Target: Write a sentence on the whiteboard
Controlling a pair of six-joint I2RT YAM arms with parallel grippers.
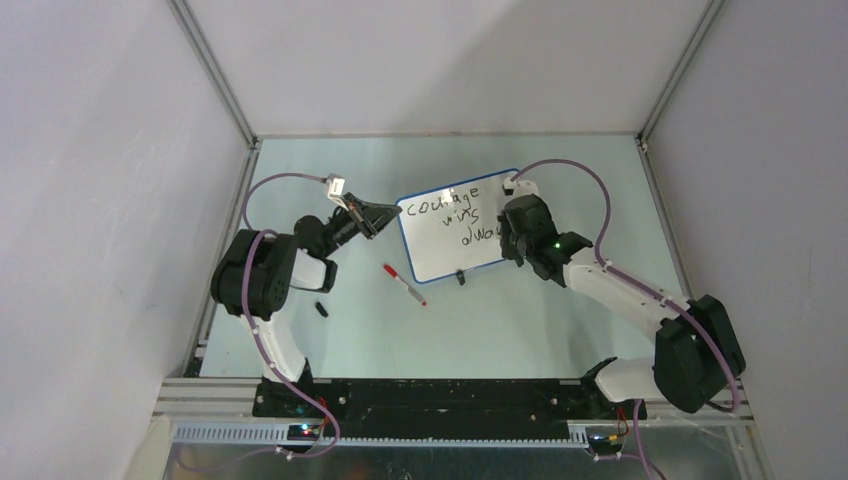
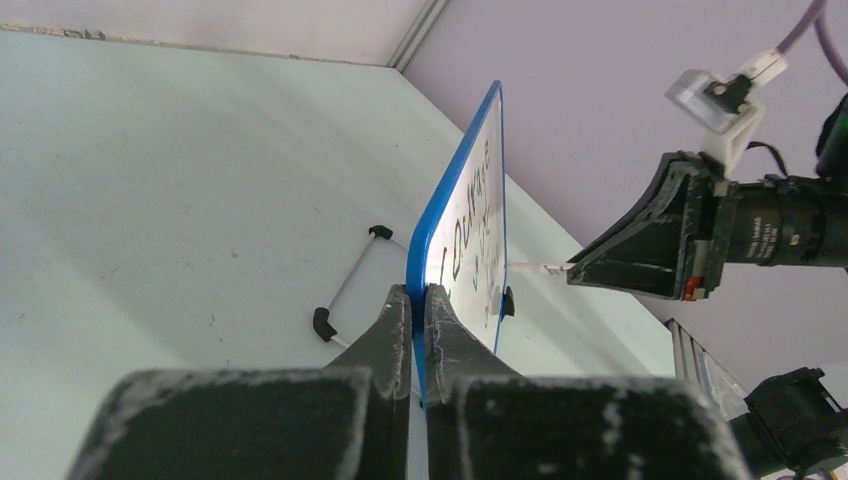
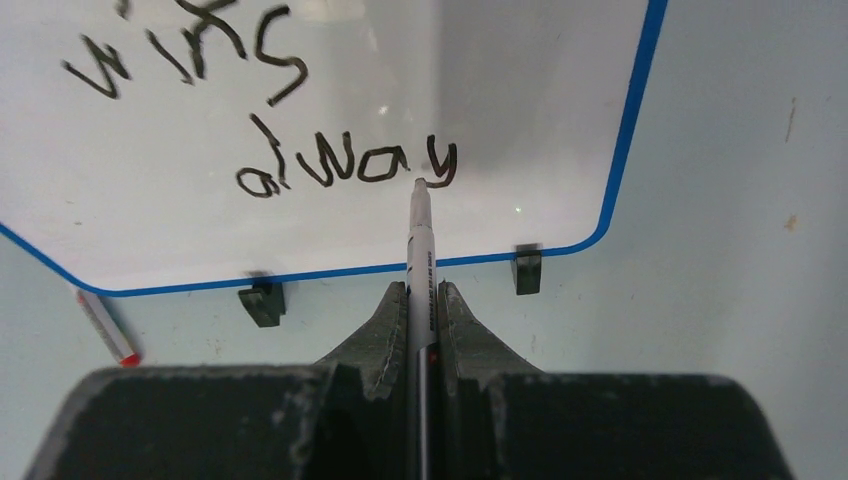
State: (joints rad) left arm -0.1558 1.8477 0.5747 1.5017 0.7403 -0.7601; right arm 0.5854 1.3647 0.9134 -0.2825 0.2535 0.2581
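The whiteboard (image 1: 450,235) with a thin blue rim stands tilted at mid table. Black handwriting (image 1: 452,212) on it reads "courage", "wins" and "alway". My left gripper (image 1: 385,219) is shut on the board's left blue edge (image 2: 422,290). My right gripper (image 1: 507,238) is shut on a white marker (image 3: 420,262). The marker's tip touches the board at the tail of the "y" in "alway" (image 3: 345,166). Two small black feet (image 3: 263,302) show under the board's lower rim.
A red-capped marker (image 1: 404,284) lies on the table in front of the board, and also shows in the right wrist view (image 3: 108,328). A small black cap (image 1: 321,309) lies near the left arm. A wire stand (image 2: 345,285) lies behind the board.
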